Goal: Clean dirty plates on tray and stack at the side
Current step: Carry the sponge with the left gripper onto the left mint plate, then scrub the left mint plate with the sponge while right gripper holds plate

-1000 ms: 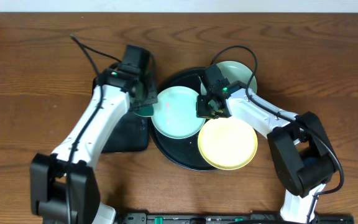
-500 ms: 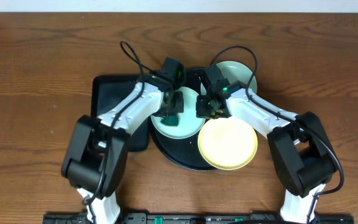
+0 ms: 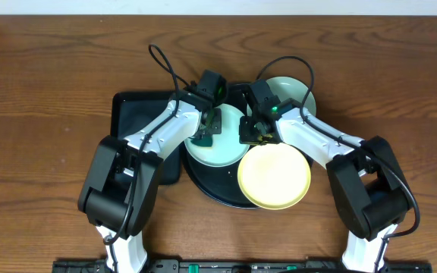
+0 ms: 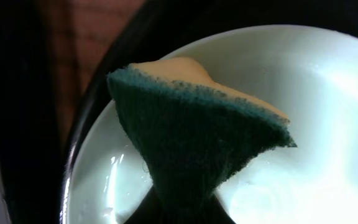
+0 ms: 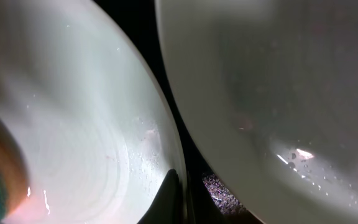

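Note:
A mint plate (image 3: 220, 148) lies on the left part of the round black tray (image 3: 203, 184). My left gripper (image 3: 205, 133) is shut on a green-and-yellow sponge (image 4: 197, 137) and presses it on this plate (image 4: 316, 93). My right gripper (image 3: 250, 130) is shut on the plate's right rim; one dark finger (image 5: 171, 196) lies on the wet rim (image 5: 92, 124). A yellow plate (image 3: 274, 176) lies at the tray's front right. A second mint plate (image 3: 288, 89) lies at the back right, partly over the tray's rim.
A smaller black rectangular tray (image 3: 136, 121) lies left of the round tray, partly under my left arm. Another pale plate (image 5: 278, 81) fills the right of the right wrist view, a narrow dark gap between it and the held plate.
My left arm swung from over the rectangular tray onto the mint plate with the sponge, then edged slightly. The yellow plate shifted a little left. My right gripper stayed on the rim.

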Motion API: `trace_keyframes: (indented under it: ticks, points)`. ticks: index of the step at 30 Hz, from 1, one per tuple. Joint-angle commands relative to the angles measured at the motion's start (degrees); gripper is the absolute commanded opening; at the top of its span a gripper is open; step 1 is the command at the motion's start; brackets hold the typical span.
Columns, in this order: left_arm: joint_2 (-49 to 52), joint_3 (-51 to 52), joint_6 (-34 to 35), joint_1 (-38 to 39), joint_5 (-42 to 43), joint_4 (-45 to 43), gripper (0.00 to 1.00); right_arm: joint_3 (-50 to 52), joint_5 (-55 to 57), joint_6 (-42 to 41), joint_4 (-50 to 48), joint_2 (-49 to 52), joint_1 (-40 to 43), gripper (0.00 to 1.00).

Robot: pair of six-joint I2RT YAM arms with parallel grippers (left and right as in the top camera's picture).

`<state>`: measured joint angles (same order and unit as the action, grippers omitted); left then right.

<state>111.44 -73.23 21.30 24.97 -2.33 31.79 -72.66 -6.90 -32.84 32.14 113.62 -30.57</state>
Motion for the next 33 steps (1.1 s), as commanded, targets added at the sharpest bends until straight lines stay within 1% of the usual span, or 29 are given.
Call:
trace_keyframes:
  ticks: [1, 5, 10, 11, 13, 17, 21, 29, 33]
  points:
    - [1.3, -1.0, -2.6, -0.1, -2.4, -1.1, 0.07, 1.1, -1.0, 0.8, 0.6, 1.8, -0.1, 0.01]
    - [1.4, 0.2, -2.6, 0.9, 1.3, -0.9, 0.07, 1.1, -0.9, 0.8, 0.6, 1.8, -0.1, 0.01]
    - [1.4, 0.5, -2.6, 3.1, 11.1, 1.4, 0.07, 1.1, -1.0, 0.7, 0.8, 1.8, -0.1, 0.01]
    - [1.4, 0.5, -2.6, 3.6, 11.8, 1.5, 0.07, 1.1, -1.1, 0.7, 0.9, 1.8, -0.1, 0.01]
    - [1.4, 0.5, -2.4, 4.5, 11.3, 1.4, 0.08, 1.2, -1.1, -0.5, 1.5, 1.8, 0.2, 0.01]
    - [1.4, 0.5, 2.5, 5.1, 3.8, 0.8, 0.08, 1.6, -2.7, -0.5, 1.8, 1.8, 1.1, 0.01]
    - [1.4, 0.5, 3.0, 4.1, 0.3, 0.2, 0.08, 2.5, -4.5, -0.5, 1.7, 1.8, 2.1, 0.01]
    - [1.4, -0.2, 2.7, -0.5, -0.3, 0.9, 0.07, 3.5, -7.1, -0.5, 1.5, 1.8, 3.9, 0.01]
    - [1.6, -0.2, 0.3, -2.3, 0.0, 0.7, 0.07, 3.5, -7.1, -0.3, 1.2, 1.8, 3.5, 0.01]
